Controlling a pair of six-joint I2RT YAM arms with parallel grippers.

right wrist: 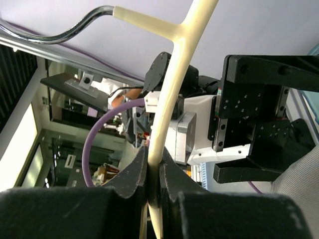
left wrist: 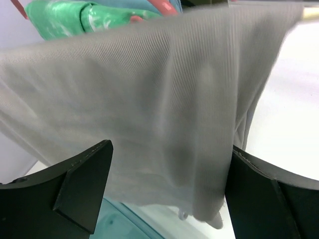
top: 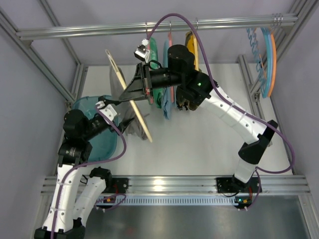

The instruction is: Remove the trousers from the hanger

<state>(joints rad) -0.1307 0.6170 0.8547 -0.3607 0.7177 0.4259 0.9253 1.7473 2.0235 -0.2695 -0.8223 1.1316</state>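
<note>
We've got the trousers [left wrist: 164, 114] in matt, ribbed cloth. The hanger [right wrist: 175, 74] looks smooth plastic, its hook [right wrist: 99, 10] glossy metal.

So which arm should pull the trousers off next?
Left, probably. The left gripper is open, facing the grey trousers close up; the right gripper is shut on the cream hanger, so it is occupied.

Top external: high behind the arm bases [top: 237, 185], looking down on the table [top: 199, 144]. Left wrist: very close on the trousers [left wrist: 149, 109], cloth filling the frame. Right wrist: close, facing sideways across the hanger [right wrist: 172, 94]. Overhead view shares both items.
</note>
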